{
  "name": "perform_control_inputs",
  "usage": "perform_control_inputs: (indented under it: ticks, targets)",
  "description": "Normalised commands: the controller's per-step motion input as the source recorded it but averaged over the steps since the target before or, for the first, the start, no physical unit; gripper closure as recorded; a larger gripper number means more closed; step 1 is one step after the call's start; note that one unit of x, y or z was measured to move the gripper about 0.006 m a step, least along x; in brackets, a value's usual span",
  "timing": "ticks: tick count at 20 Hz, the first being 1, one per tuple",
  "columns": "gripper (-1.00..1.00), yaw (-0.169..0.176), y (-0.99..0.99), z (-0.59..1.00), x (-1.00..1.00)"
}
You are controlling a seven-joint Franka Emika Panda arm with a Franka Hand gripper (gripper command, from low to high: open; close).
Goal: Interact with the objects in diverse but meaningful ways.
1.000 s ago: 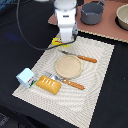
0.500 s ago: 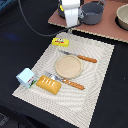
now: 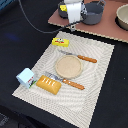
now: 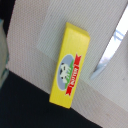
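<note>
The gripper hangs above the far edge of the pale placemat, clear of every item. Its fingers appear to hold nothing; how far apart the jaws stand cannot be told from either view.

The yellow box with red label lies flat on the placemat near its far corner, just below the gripper in the exterior view. In the wrist view the same box lies flat with its label face up, beside a blurred metal blade.

1 round tan plate sits mid-mat, with 1 orange-handled utensil just beyond it and 1 more on its near side. The golden-brown bread loaf and the pale blue-and-white milk carton stand near the mat's corner on the exterior view's left. 2 grey pots rest on the brown board behind.
</note>
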Motion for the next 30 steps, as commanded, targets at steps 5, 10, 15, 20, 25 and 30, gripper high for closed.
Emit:
perform_control_inputs:
  ticks: [5,10,15,20,25,30]
  targets:
    - [-1.00,-0.053,-0.71,0.22,0.56]
    - [-1.00,-0.061,-0.77,0.17,0.49]
    - [-1.00,-0.055,-0.77,0.12,0.50]
    - [-1.00,-0.072,-0.76,0.09,0.44]
    - [-1.00,-0.038,-0.71,0.00,0.38]
    - [-1.00,-0.031,-0.68,0.00,0.35]
